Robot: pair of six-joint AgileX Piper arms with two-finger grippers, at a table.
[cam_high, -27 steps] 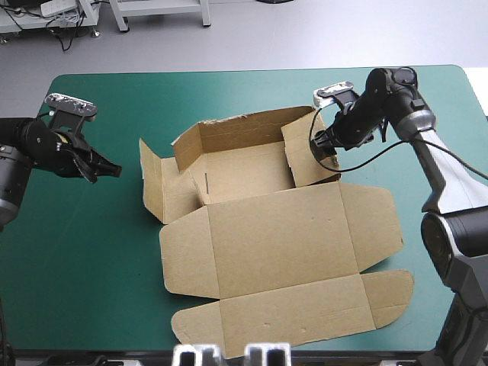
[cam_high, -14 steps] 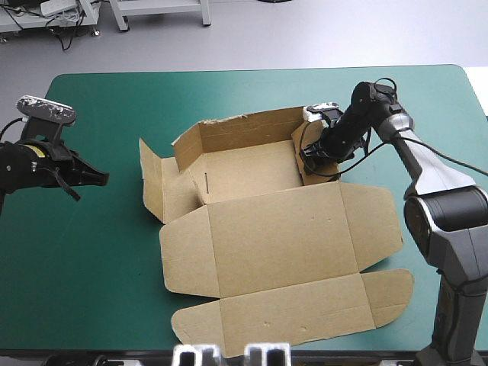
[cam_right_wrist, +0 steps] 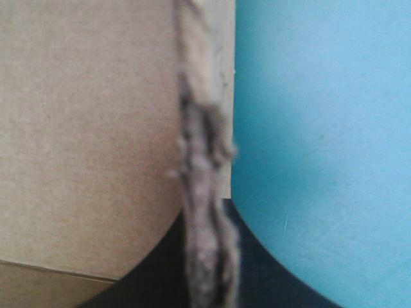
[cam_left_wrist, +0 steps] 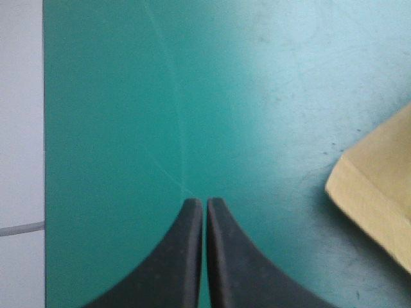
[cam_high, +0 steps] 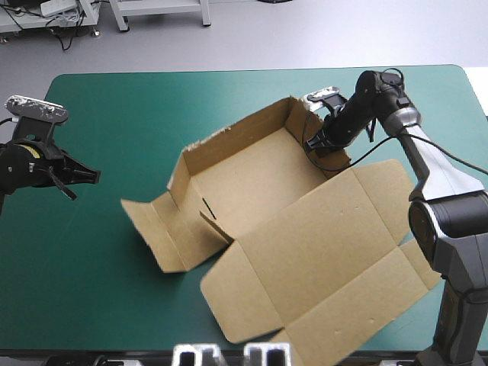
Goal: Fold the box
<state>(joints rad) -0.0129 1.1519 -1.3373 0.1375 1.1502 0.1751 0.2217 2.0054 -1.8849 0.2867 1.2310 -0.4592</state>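
The brown box [cam_high: 290, 252] lies at mid table, turned askew. Its back wall [cam_high: 236, 133] and right wall stand raised; the wide lid lies flat toward the front right, and a side flap [cam_high: 152, 229] splays left. My right gripper [cam_high: 316, 145] is shut on the right wall's upper edge at the box's far right corner. In the right wrist view the frayed board edge [cam_right_wrist: 199, 128] runs between the black fingers [cam_right_wrist: 257, 269]. My left gripper [cam_high: 95, 175] hovers shut and empty near the table's left edge, well left of the box; a box corner [cam_left_wrist: 379, 199] shows ahead and to one side of the left gripper [cam_left_wrist: 205, 202].
The lid's front corner [cam_high: 328, 343] reaches close to the table's front edge. The table's left edge [cam_left_wrist: 43, 128] runs just beside my left gripper. Teal-green cover [cam_high: 114, 114] lies between that gripper and the box.
My right gripper has shut on the box's right wall. The whole box has swung, its lid now pointing front right. The left arm drew back slightly.
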